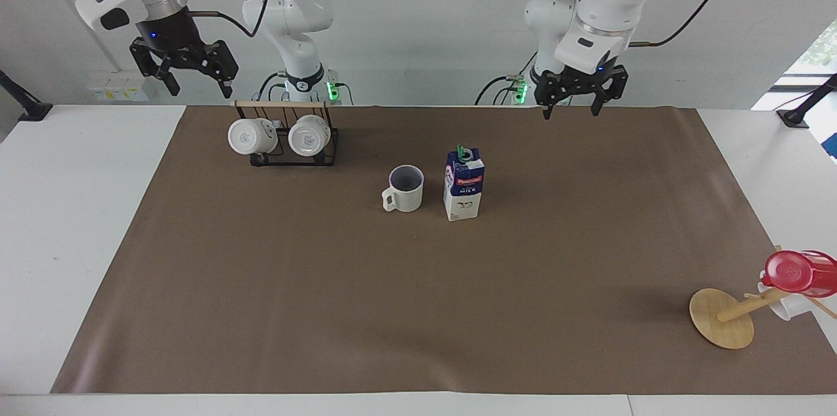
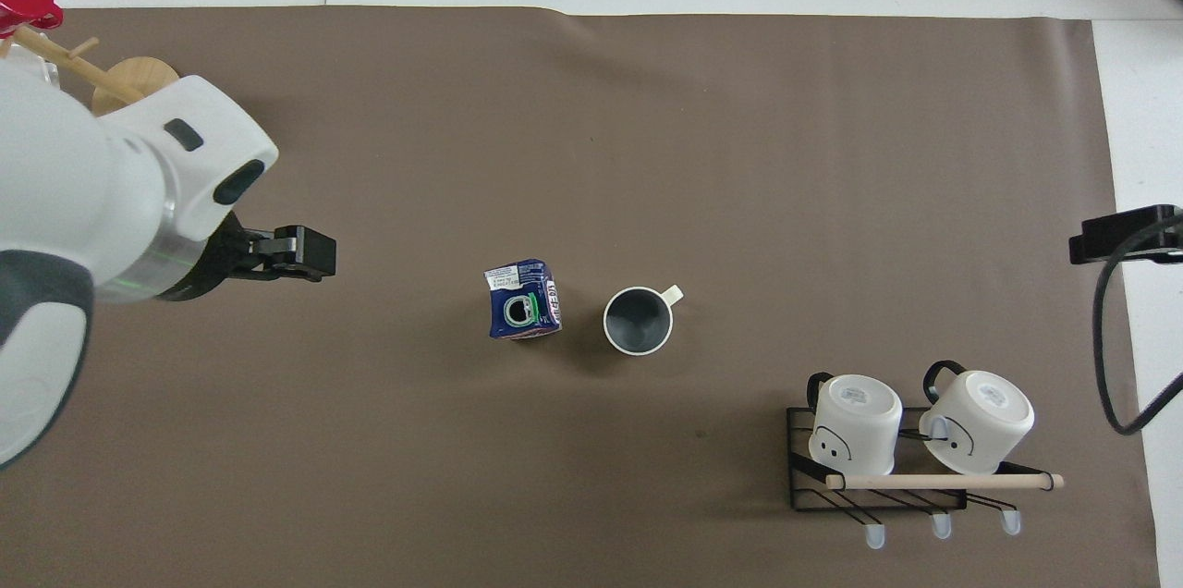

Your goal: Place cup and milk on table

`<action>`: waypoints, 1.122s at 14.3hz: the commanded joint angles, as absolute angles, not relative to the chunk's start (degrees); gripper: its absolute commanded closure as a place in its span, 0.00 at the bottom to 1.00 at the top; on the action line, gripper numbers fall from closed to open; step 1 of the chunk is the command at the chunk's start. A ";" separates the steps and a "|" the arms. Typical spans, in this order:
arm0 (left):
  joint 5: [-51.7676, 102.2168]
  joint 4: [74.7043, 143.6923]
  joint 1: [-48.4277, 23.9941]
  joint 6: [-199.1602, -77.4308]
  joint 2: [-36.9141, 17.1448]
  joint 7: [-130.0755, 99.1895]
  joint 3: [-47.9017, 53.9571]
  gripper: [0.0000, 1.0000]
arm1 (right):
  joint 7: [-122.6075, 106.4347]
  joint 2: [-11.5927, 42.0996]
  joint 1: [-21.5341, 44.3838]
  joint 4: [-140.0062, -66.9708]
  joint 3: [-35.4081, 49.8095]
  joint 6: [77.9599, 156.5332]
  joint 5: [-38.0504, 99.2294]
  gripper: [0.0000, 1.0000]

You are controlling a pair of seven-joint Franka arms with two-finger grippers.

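Plain white wall point(image 1: 405, 23); daylight from a window point(image 1: 817, 50) at 1 side.

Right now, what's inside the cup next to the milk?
Nothing shows inside the cup, only its dark inner wall and bottom. It stands upright on the mat beside the milk.

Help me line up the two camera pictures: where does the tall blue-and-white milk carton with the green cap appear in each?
Facing view: the tall blue-and-white milk carton stands upright near the middle of the brown mat.
Overhead view: the carton sits near the centre, seen from the top.
Shared landmark: the cream ribbed mug stands right beside it, toward the right arm's end.
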State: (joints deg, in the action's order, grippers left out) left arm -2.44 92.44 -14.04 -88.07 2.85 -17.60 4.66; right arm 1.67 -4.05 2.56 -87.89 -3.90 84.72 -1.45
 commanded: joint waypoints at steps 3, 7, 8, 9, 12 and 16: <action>-3.78 91.85 -6.69 -86.49 3.69 -8.55 5.54 0.00 | 0.70 -4.66 1.85 -88.07 -3.60 84.02 -0.88 0.00; -3.69 91.67 -2.29 -86.75 3.60 -1.51 5.36 0.00 | 0.62 -4.66 1.85 -87.98 -3.60 84.02 -0.88 0.00; -3.78 91.67 -1.59 -86.75 3.60 -0.80 5.36 0.00 | 0.70 -4.66 1.85 -87.98 -3.60 84.02 -0.88 0.00; -3.69 91.50 -0.97 -86.75 3.60 0.25 5.36 0.00 | 0.70 -4.66 1.85 -87.98 -3.60 84.02 -0.88 0.00; -3.34 91.05 1.58 -87.19 3.60 1.67 5.36 0.00 | 0.62 -4.75 1.41 -88.15 -3.95 83.41 -0.97 0.00; -3.43 91.05 1.76 -86.75 3.69 1.67 5.45 0.00 | 0.27 -5.10 1.41 -88.33 -3.78 82.71 -0.88 0.00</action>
